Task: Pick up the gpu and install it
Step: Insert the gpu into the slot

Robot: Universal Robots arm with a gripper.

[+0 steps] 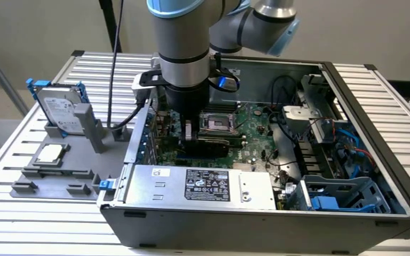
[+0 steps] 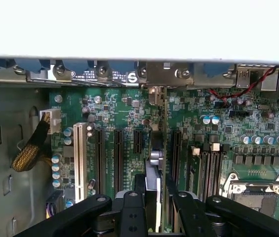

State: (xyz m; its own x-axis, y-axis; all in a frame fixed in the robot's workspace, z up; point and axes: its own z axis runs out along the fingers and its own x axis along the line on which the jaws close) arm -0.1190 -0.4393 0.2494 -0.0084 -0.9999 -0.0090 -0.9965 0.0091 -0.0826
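Exterior view first: a slatted metal table carried an open computer case before a plain beige wall. One robot arm reached down into the case, its gripper over the motherboard, beside the CPU socket. Outside the case sat one grey fixture bearing one hard drive with blue rails and one small silver chip.

Wrist view next: the gpu stood edge-on, a thin dark card with a silver bracket, among the motherboard's black expansion slots. The gripper's fingers were closed against its sides, holding it upright.
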